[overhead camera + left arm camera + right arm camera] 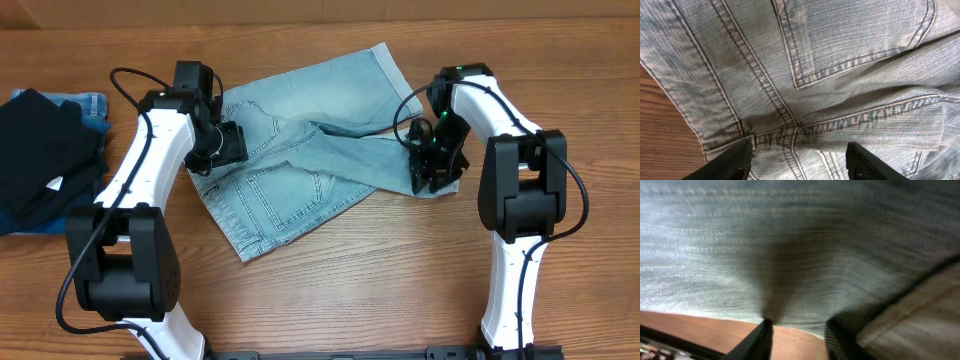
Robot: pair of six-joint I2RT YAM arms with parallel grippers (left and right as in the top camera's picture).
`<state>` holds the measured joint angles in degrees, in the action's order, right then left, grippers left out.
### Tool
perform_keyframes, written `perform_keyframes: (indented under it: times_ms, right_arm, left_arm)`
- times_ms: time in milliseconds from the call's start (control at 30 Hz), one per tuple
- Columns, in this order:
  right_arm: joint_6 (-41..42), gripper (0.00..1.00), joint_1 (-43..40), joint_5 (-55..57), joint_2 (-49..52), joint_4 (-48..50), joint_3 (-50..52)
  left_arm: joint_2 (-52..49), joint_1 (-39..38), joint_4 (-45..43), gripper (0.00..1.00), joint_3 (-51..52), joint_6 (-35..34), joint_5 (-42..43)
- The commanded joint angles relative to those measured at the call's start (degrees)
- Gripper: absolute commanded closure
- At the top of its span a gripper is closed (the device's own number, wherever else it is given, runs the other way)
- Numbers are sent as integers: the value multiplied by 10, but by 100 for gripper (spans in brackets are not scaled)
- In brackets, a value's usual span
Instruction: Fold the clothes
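Spreading across the middle of the desk (400, 290), one pair of pale denim shorts (290, 190) lies flat and skewed, with one leg crossed over the other. Two arms work over it. The left end effector (797, 165) hangs over the seat seam near the waistband, its jaws set wide apart and gripping nothing. The right end effector (797, 340) sits at the edge of the leg on the right. Its fingers (762, 340) stand a narrow gap apart against the cloth, and whether they pinch it cannot be told. At the desk's left edge, one black garment (40, 160) rests on one darker blue denim piece (90, 105).
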<state>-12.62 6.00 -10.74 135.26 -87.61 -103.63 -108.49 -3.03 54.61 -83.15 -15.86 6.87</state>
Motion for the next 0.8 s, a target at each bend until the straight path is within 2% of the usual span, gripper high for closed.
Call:
perform_keyframes:
  times_ms: [0,100,267,300,367,400,600,767]
  right_arm:
    - [20,64,-3,26,20,38,19]
    - [22,67,-3,26,19,40,-7]
    - [38,65,-3,23,-4,2,-142]
    - [38,62,-3,22,-5,0,-166]
    - [38,47,-3,23,-5,16,-203]
    - [38,42,-3,26,-5,42,-203]
    - [36,42,-4,43,13,178,-164]
    - [36,41,-9,50,13,194,-113]
  left_arm:
    - [10,-3,2,36,1,18,0]
    - [10,-3,2,36,1,17,0]
    - [10,-3,2,36,1,17,0]
    - [10,-3,2,36,1,17,0]
    - [10,-3,2,36,1,17,0]
    - [10,-3,2,36,1,17,0]
    - [10,-4,11,36,1,17,1]
    - [10,-4,14,36,1,17,2]
